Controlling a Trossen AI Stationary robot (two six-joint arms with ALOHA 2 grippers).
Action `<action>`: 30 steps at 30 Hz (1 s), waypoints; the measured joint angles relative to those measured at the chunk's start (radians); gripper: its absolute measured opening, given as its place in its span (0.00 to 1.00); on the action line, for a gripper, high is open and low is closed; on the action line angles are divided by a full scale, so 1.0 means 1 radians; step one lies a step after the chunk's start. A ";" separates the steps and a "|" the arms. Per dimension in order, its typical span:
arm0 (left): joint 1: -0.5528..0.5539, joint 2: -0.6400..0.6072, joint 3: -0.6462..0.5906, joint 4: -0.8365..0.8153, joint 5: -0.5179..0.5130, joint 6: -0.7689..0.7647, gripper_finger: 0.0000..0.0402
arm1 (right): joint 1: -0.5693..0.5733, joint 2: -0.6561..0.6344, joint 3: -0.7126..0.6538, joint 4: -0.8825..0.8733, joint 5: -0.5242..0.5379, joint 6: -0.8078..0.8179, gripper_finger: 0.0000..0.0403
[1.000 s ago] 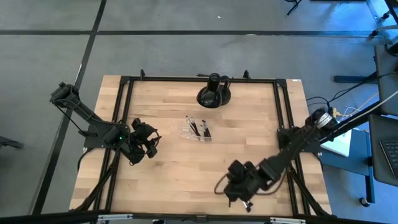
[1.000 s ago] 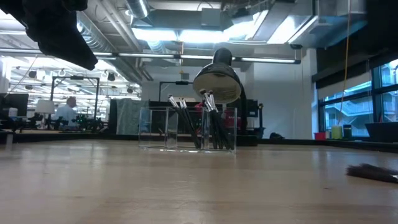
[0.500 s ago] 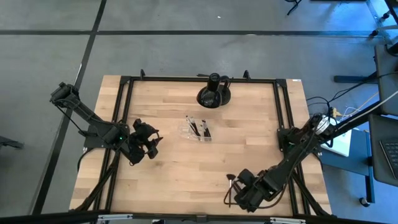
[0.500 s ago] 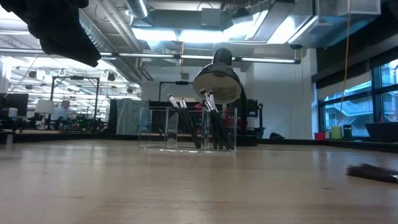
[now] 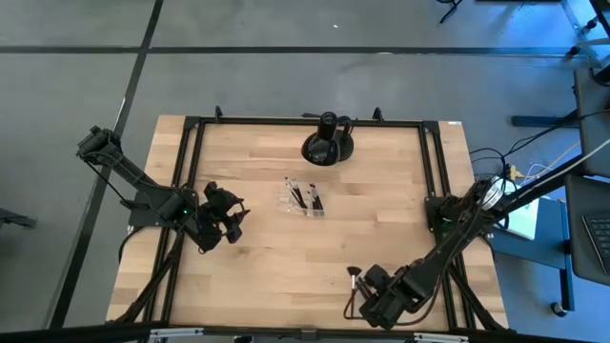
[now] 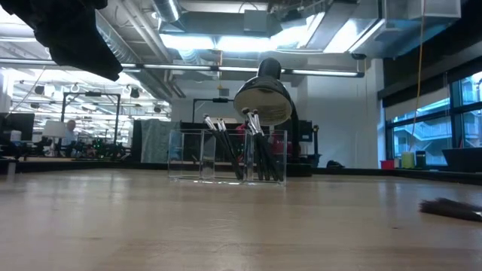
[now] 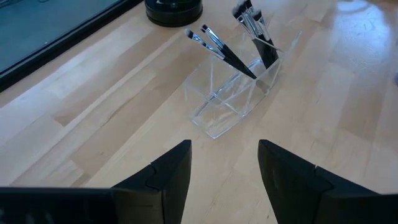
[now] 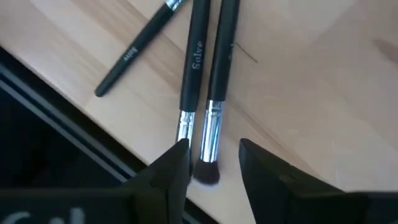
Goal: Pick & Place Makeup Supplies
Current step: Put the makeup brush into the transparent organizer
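The right gripper (image 8: 214, 163) is seen low at the table's near edge, its fingers parted with nothing between them, and directly ahead of the gap two makeup brushes (image 8: 208, 81) lie side by side (a third lies angled just beside them). Their long axes run straight away from the fingers. The left gripper (image 7: 224, 168), parted and empty, is held well apart, facing the clear organiser tray (image 7: 239, 93) where other brushes stand.
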 joint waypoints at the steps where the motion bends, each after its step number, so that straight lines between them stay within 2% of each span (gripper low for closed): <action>1: 0.000 0.000 0.000 0.000 0.000 0.000 0.45 | 0.005 0.010 0.000 0.011 -0.003 -0.001 0.35; 21: 0.000 0.000 0.000 0.000 -0.009 -0.002 0.45 | 0.029 0.123 0.003 0.028 0.001 -0.048 0.34; 25: 0.000 0.000 0.000 0.000 -0.014 -0.002 0.45 | 0.029 0.125 0.003 0.017 0.001 -0.048 0.30; 30: 0.000 0.000 0.000 0.000 -0.016 -0.002 0.45 | 0.019 0.126 0.003 0.002 -0.003 -0.048 0.19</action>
